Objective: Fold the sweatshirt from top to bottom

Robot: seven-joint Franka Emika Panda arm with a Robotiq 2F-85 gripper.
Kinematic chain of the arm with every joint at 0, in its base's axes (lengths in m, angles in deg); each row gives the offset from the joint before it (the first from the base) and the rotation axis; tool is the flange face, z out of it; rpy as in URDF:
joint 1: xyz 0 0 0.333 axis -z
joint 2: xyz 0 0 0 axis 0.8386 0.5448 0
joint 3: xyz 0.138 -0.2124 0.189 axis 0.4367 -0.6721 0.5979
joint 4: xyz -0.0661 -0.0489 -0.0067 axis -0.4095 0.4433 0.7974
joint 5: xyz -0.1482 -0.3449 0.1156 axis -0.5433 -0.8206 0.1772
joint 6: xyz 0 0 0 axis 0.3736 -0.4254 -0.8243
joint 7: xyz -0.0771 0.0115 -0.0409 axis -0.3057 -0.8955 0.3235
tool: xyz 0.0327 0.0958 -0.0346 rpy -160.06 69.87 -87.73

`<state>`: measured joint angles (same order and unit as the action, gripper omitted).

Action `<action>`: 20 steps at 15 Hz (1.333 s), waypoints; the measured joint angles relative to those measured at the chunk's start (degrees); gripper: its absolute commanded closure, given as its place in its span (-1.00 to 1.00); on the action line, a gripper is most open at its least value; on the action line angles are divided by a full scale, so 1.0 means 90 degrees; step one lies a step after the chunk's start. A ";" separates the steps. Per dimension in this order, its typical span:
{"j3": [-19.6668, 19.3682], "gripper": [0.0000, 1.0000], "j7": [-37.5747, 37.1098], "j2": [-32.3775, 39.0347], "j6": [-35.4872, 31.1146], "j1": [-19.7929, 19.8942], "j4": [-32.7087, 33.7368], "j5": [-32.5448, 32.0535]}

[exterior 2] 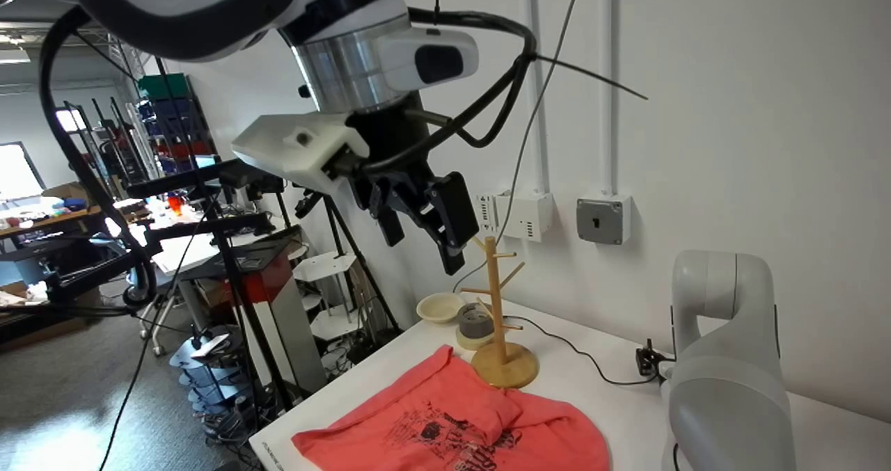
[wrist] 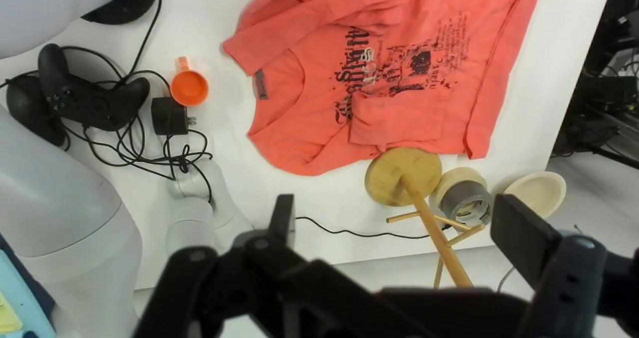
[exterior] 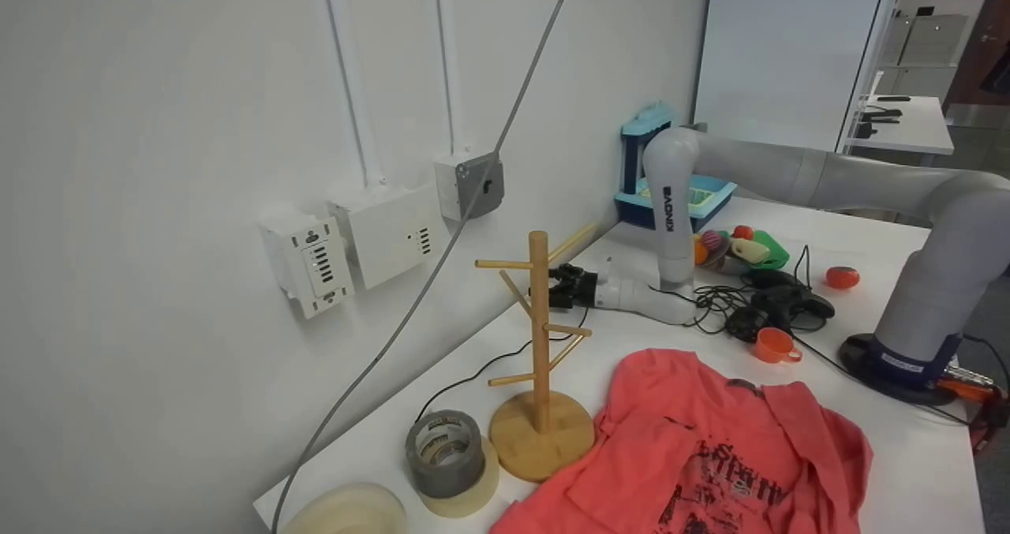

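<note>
Dark-lettered coral-red fabric sweatshirt (wrist: pixel 369 71) lay on white bench (exterior: pixel 923 471), just beside tall wooden mug tree (exterior: pixel 540 345). Nr tree sat grey tape roll (exterior: pixel 454 475) on beige tape roll (exterior: pixel 472 498), then pale round bowl (wrist: pixel 539 193). Orange handled cup (exterior: pixel 772 346) was well apart from tree. Jaws spread wide.

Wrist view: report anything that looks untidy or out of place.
The black cables lie tangled beside the game controller, and the power adapter lies unplugged, prongs bare: loose clutter near the sweatshirt to be folded.
</note>
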<state>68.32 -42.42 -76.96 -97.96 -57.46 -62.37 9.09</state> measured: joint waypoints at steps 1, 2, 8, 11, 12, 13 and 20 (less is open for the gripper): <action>0.0046 -1.00 -0.0064 0.0080 0.0027 0.0009 0.0135 -0.0003; 0.0110 -1.00 -0.0190 0.0243 0.0090 0.0009 0.0428 -0.0009; 0.0251 -1.00 -0.0390 0.0926 0.0228 0.0015 0.1185 -0.0011; 0.0250 -1.00 -0.0391 0.0924 0.0228 0.0018 0.1197 -0.0011; 0.0256 -1.00 -0.0391 0.0925 0.0228 0.0019 0.1192 -0.0006; 0.0284 -1.00 -0.0395 0.0925 0.0217 0.0023 0.1168 -0.0007; 0.0918 -1.00 -0.1417 0.0970 -0.0666 0.0038 -0.0033 -0.0531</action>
<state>76.58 -55.17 -68.23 -103.95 -57.12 -62.67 4.32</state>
